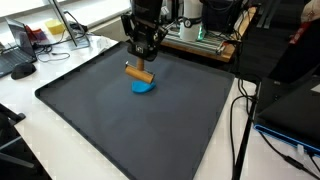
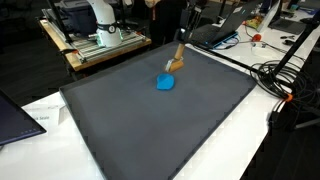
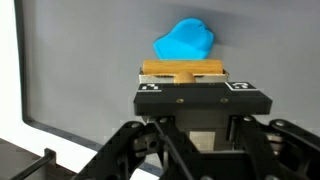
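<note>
My gripper [image 1: 143, 58] is shut on a light wooden roller [image 1: 136, 71], held crosswise between the fingers near the far side of the dark grey mat [image 1: 110, 130]. A small blue lump [image 1: 143, 87] lies on the mat right next to the roller, on the near side. Both appear again in an exterior view, the wooden roller [image 2: 174, 65] over the blue lump [image 2: 166, 82]. In the wrist view the wooden roller [image 3: 183, 70] sits at the tip of the gripper [image 3: 183, 76], with the blue lump [image 3: 186, 40] just beyond it. Whether the roller touches the lump I cannot tell.
The mat lies on a white table [image 1: 30, 110]. A wooden bench with equipment [image 2: 95, 35] stands behind it. Black cables [image 1: 240, 120] and a dark chair [image 1: 275, 50] are at one side, and a laptop [image 2: 15, 118] and a yellow box [image 1: 55, 31] at the corners.
</note>
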`<action>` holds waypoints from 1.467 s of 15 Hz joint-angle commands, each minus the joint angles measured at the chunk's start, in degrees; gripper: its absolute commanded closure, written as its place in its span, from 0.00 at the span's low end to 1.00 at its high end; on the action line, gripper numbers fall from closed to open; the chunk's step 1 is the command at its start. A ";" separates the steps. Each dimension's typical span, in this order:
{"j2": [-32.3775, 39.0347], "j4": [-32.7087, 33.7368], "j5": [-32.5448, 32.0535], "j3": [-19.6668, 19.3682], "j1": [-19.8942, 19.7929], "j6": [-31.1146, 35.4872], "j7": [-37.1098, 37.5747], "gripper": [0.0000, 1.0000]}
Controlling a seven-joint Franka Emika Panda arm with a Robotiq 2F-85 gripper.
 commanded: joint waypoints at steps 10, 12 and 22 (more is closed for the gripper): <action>17.10 20.73 -5.72 -2.32 7.29 -12.54 2.72 0.78; 19.07 22.83 -5.41 -2.76 7.98 -13.76 2.57 0.78; 17.68 23.10 4.53 -2.23 2.67 -11.13 -2.10 0.78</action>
